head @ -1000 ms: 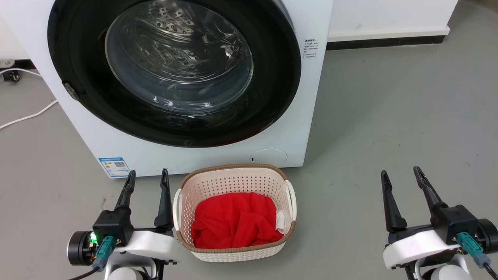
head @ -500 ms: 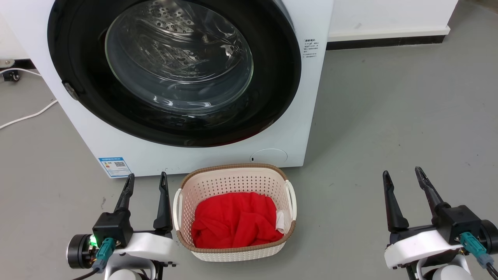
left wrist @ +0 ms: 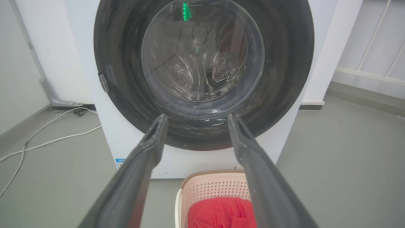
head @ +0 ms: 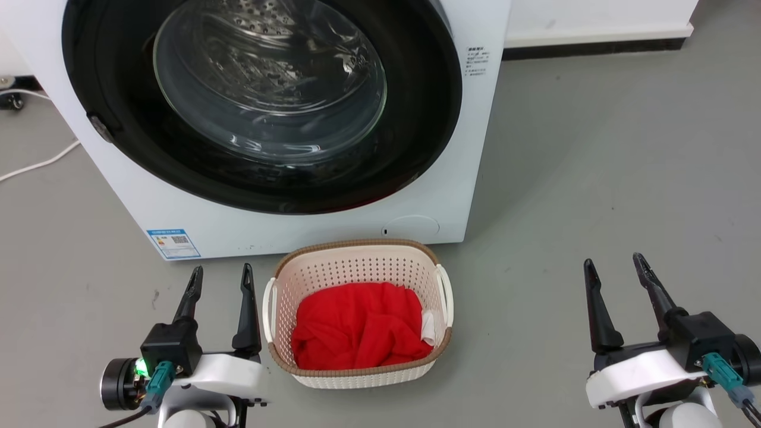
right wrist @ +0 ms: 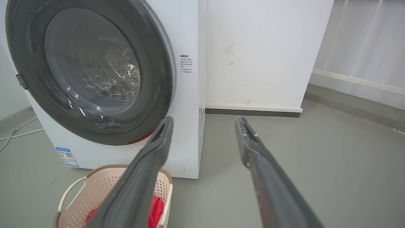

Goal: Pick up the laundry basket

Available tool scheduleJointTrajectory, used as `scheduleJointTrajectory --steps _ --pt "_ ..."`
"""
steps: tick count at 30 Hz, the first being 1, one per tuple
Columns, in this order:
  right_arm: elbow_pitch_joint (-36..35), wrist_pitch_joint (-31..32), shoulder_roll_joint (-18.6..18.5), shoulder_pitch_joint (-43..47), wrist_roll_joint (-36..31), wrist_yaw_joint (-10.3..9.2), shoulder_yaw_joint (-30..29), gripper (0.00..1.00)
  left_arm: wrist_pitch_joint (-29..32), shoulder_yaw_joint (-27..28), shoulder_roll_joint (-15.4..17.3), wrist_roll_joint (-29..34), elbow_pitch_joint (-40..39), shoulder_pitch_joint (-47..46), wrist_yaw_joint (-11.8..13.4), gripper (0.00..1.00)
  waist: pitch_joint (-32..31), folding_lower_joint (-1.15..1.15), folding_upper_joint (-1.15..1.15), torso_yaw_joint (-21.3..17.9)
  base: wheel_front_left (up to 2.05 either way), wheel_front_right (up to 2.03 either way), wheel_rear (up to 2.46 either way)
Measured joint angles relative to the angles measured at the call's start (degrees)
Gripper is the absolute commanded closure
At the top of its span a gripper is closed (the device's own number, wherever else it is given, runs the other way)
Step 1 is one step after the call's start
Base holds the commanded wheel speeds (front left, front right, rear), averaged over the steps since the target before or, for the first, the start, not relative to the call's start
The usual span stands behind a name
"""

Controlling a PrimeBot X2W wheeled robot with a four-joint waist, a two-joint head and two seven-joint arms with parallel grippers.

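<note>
The left gripper (head: 221, 270) and right gripper (head: 613, 260) each carry two long tapered black fingers (head: 245, 303), a black block (head: 172, 348), a glossy white shell (head: 229, 374) and a teal cable plug (head: 157, 380).

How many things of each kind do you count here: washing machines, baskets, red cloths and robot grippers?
washing machine: 1
laundry basket: 1
red cloth, lying in the basket: 1
grippers: 2, the left gripper and the right gripper, both open
Total: 5
</note>
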Motion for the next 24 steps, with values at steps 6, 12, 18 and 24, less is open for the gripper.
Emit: scheduleJointTrajectory --steps 6,12,18,24 --pt "1.2 0.0 0.0 -2.4 0.0 0.0 1.3 0.0 0.0 0.6 0.0 0.0 2.3 -2.4 -0.5 0.0 3.0 0.0 0.0 0.1 0.0 0.0 0.0" --pt "3.5 0.0 0.0 -6.0 -0.4 0.0 3.6 0.0 0.0 2.0 0.0 0.2 5.0 -5.4 -1.5 0.0 6.7 0.0 0.0 0.4 0.0 0.0 0.0" --pt "6.7 0.0 0.0 -11.3 -2.9 0.01 6.6 0.0 0.0 4.3 0.0 1.5 8.7 -9.7 -2.8 0.0 11.5 0.01 0.0 0.7 0.0 0.0 0.0" --pt "10.5 0.0 0.0 -17.6 -4.8 0.01 8.2 0.0 0.0 6.4 1.1 2.1 13.1 -14.9 -3.9 0.0 17.4 0.01 0.0 1.0 0.0 0.0 0.0"
